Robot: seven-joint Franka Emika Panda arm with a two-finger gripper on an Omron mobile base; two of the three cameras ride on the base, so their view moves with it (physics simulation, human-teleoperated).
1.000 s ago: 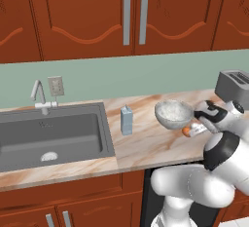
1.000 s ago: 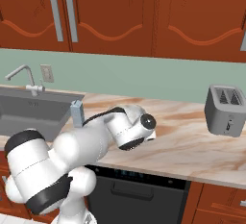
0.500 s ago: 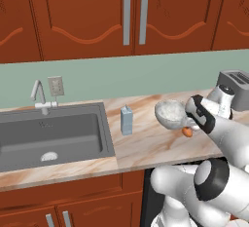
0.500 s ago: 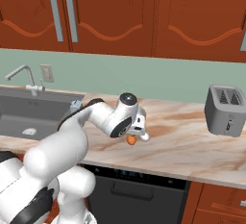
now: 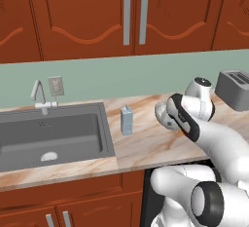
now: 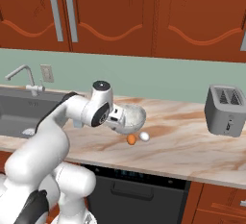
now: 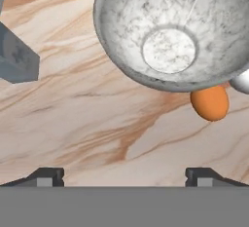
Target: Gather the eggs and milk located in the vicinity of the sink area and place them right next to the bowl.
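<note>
The white-grey bowl point(image 6: 132, 116) stands on the marble counter, and the hand view looks down into the bowl point(image 7: 170, 31). The orange-brown egg point(image 6: 131, 140) and the white egg point(image 6: 144, 136) lie on the counter right beside it; the orange egg point(image 7: 210, 103) and an edge of the white egg point(image 7: 242, 81) peek out from under the bowl's rim. The milk point(image 5: 126, 120) stands upright between the sink point(image 5: 53, 136) and the bowl, and its lower part point(image 7: 17, 58) is at the left of the hand view. My gripper point(image 7: 124, 177) hovers open above bare counter, with nothing between its fingers.
A grey toaster point(image 6: 225, 110) stands at the far right of the counter point(image 6: 192, 146). A chrome faucet point(image 5: 39, 94) rises behind the sink, with a wall outlet point(image 5: 56, 85) beside it. Wooden cabinets hang above. My arm covers much of the bowl point(image 5: 162, 110) in the left base view.
My hand has lifted away from the orange egg and swung left toward the carton side of the bowl. Both eggs stay put on the counter by the bowl.
</note>
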